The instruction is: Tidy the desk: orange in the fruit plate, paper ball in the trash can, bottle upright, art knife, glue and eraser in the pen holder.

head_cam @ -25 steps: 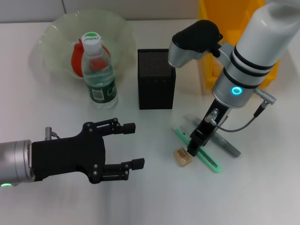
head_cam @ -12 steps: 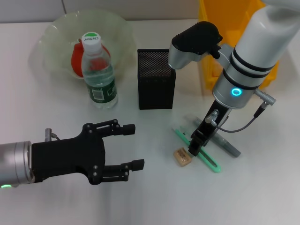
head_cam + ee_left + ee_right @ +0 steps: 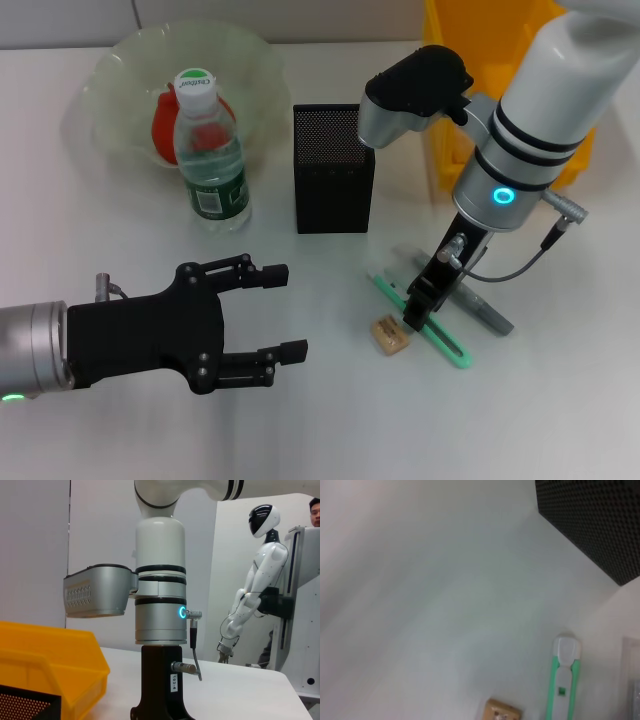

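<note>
Near the right of the desk [image 3: 560, 420], the right gripper [image 3: 416, 309] hangs low over the knife [image 3: 425, 322], between the eraser [image 3: 390, 334] and the glue [image 3: 478, 305]; whether its jaws are parted I cannot tell. That knife looks light, stiff and thin, best pinched mid-body across its width. Left gripper [image 3: 285, 312] waits open, near left.

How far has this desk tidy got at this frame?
Done: the orange lies in the fruit plate and the bottle stands upright. No paper ball shows on the desk. In hand: the right gripper is down at the art knife. Left: art knife, glue and eraser still lie outside the pen holder. The left gripper hovers open.
</note>
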You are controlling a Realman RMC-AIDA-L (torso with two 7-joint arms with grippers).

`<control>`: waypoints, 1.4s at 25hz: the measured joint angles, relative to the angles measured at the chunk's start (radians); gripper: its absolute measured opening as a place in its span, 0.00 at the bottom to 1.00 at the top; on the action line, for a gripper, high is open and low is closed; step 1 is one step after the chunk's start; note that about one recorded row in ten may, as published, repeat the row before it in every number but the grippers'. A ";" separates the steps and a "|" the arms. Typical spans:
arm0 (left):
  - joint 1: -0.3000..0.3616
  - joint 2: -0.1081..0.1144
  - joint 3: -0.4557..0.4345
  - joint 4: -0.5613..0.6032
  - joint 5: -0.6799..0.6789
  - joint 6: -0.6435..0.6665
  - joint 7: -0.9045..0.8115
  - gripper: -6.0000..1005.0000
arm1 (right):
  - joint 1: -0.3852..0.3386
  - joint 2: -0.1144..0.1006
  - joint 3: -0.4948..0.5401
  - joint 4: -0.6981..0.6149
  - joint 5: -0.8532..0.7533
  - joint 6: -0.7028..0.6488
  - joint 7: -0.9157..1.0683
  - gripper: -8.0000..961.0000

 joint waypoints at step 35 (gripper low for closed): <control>-0.011 -0.002 -0.001 -0.026 -0.003 -0.021 0.024 0.78 | 0.007 0.000 -0.036 -0.009 -0.001 0.000 0.002 0.34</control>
